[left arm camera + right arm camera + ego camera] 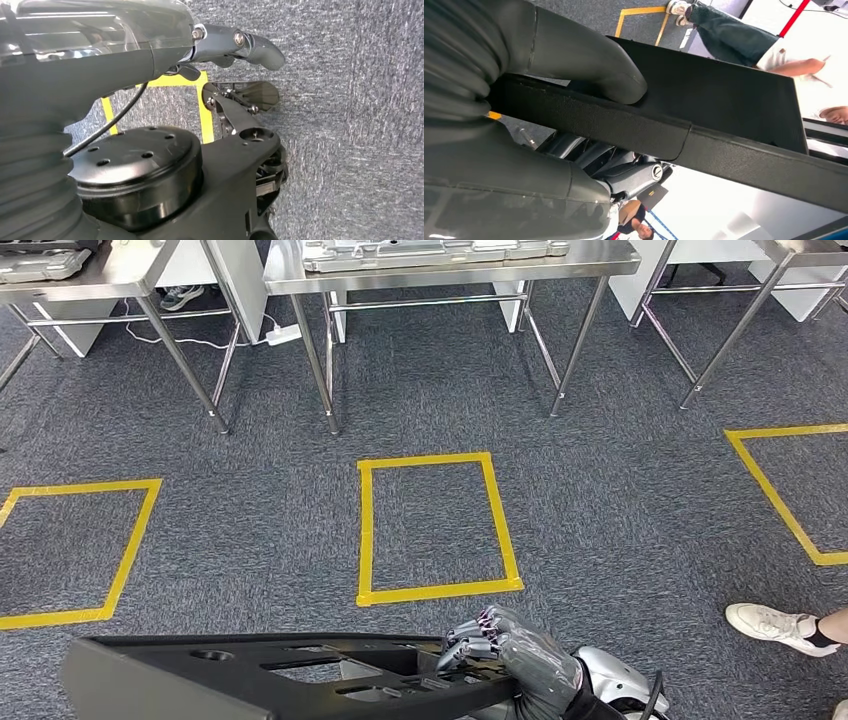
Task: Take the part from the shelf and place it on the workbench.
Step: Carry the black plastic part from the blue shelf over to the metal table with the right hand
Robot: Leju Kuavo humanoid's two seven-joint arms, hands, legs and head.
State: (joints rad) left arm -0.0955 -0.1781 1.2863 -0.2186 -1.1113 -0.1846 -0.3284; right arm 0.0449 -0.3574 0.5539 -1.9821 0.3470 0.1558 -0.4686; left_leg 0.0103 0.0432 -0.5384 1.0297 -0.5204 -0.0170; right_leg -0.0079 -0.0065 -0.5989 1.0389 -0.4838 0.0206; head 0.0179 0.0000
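You're mid-carry: the right hand (515,655) grips the black part (270,675), fingers over its edge, low in front of you. Left hand (125,45): grip unclear. Next, walk to the bench (450,275) ahead.

1. Grey carpet floor (620,500) with a yellow tape rectangle (437,528) just beyond the fingers.
2. A person's white shoe (772,625) right of the fingers.
3. White power strip (283,335) far beyond the fingers.

Part (250,665) sits low in front of me, my right hand (520,655) on its right end. Taped square (437,528) ahead, workbench (450,265) behind it, w/ someone's shoe (775,625) off right.
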